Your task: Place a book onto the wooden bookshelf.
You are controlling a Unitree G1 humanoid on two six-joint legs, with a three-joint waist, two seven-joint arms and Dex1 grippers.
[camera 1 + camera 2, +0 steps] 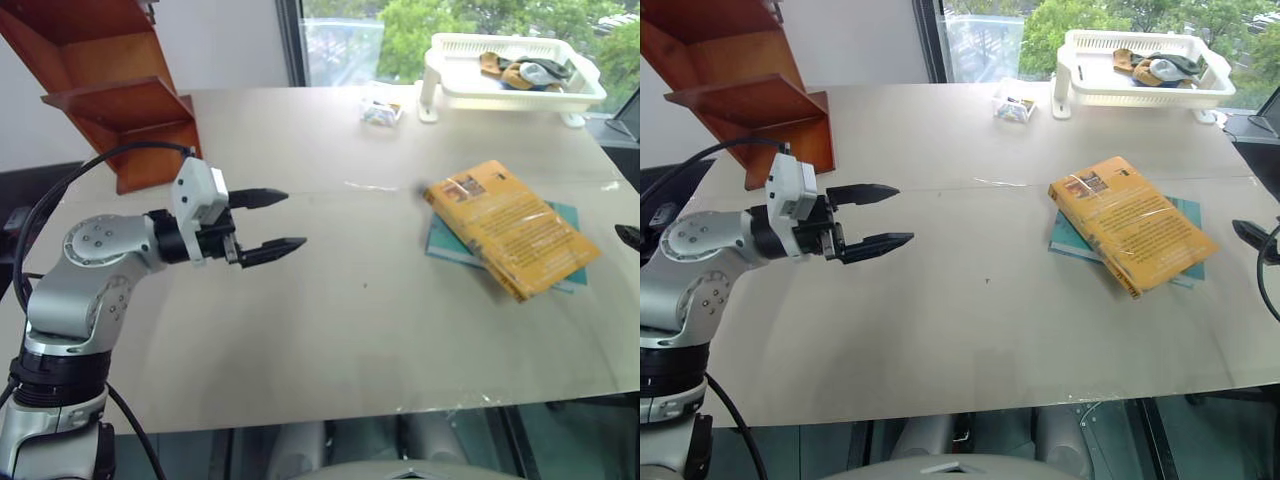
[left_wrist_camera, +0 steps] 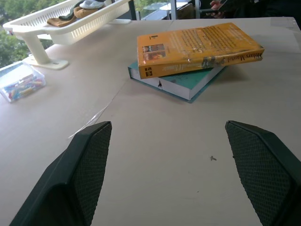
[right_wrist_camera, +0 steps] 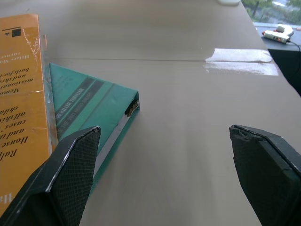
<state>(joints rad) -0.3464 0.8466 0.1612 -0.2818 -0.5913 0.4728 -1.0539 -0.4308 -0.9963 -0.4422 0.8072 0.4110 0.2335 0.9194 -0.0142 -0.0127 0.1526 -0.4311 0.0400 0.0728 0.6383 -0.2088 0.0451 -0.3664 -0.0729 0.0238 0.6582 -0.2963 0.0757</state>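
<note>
Lying askew atop a thinner teal book (image 1: 1185, 262) on the counter (image 1: 970, 330), the book (image 1: 1130, 225) is looking thick, stiff, fairly heavy, glossy and probably slippery; gripping its overhanging edge seems best. Both the left hand (image 1: 868, 218) and right hand (image 3: 164, 174) are gaping wide, empty.

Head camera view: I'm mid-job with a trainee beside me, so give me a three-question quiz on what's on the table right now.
1. True or false: the orange-yellow book already stands on the wooden bookshelf.
2. What lies directly under that book?
A. the white basket tray
B. a thinner teal book
C. the small clear plastic box
3. Fill in: the left gripper hovers over bare table with its fingers ____.

Key: 1 false, it lies flat on the table; 2 B; 3 open, holding nothing.
</note>
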